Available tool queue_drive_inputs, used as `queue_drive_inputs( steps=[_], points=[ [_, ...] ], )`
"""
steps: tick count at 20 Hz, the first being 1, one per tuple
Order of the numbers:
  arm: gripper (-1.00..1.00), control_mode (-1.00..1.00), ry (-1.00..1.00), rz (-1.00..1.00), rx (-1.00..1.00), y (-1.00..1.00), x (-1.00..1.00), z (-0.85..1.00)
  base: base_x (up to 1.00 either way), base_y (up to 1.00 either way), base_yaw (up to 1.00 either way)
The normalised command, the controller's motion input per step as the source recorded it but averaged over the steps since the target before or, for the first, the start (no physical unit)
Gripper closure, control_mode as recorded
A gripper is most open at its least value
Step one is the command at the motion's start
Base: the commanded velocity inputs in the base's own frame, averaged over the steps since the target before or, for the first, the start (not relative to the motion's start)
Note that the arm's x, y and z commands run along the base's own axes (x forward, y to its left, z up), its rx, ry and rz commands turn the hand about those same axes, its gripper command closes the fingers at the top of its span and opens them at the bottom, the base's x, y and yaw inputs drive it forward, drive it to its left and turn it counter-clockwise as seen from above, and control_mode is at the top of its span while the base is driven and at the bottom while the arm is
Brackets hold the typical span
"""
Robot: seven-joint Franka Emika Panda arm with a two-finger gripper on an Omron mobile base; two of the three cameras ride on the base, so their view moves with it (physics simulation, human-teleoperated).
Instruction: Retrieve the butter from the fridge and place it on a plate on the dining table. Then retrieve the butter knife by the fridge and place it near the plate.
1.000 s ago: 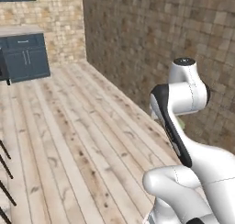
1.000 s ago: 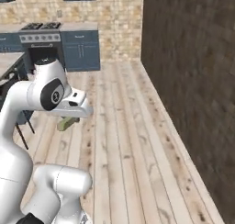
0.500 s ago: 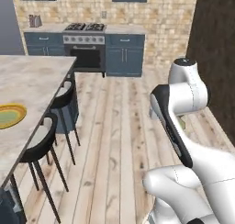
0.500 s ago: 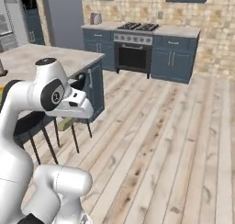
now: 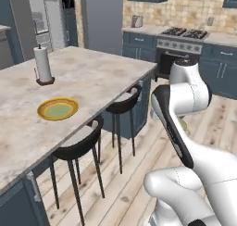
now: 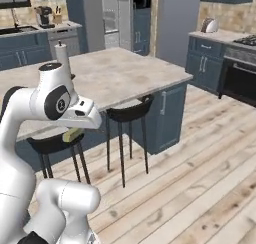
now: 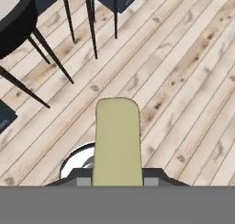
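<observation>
Pincer (image 7: 118, 182) closed on one stick of butter (image 7: 117, 142), pale yellow-green. In the hand view the stick rises from between the finger tips over bare plank floor (image 7: 183, 76). In the right base view the butter (image 6: 73, 134) shows just under the white hand, held in the air beside the table, above the nearer stool.

Count, near to far:
- Stools: two, black round seats on thin black legs. Nearer one (image 5: 76, 146) and farther one (image 5: 122, 104) both tucked at the table's edge.
- Plate (image 5: 58, 109): one, yellow-orange rim, pale green centre, lying flat on the tabletop (image 5: 102, 79), nothing on it. Well apart from the butter.
- Paper towel roll (image 5: 42, 65): one, upright on a dark stand, beyond the plate and apart from it.
- Fridge (image 5: 51, 19): one, grey, behind the table at the far wall, only partly visible.
- Stove (image 5: 183, 47): one, dark oven front with burners on top, set between dark blue cabinets.
- Toaster (image 6: 210, 25): one, on the far counter beside the stove.
- Coffee machine (image 6: 44, 17): one, on the counter at far left of the right base view, next to a sink.

Surface: tabletop is beige marbled stone on a dark blue base. Floor is light wood planking with knots. Room: kitchen, dark blue lower and upper cabinets, tan stone-tile back wall.
</observation>
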Motion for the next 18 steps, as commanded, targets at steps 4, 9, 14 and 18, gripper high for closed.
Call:
queue_drive_inputs(
  steps=[4,9,14,18],
  points=[
    [1.00,1.00,0.00,0.00,0.00,0.00,0.00,0.00,0.49,-0.48,0.81],
    [1.00,1.00,0.00,0.00,0.00,0.00,0.00,0.00,0.43,-0.61,0.77],
    [1.00,1.00,0.00,0.00,0.00,0.00,0.00,0.00,0.51,-0.75,0.61],
    [1.00,1.00,0.00,0.00,0.00,0.00,0.00,0.00,0.40,-0.50,0.10]
  ],
)
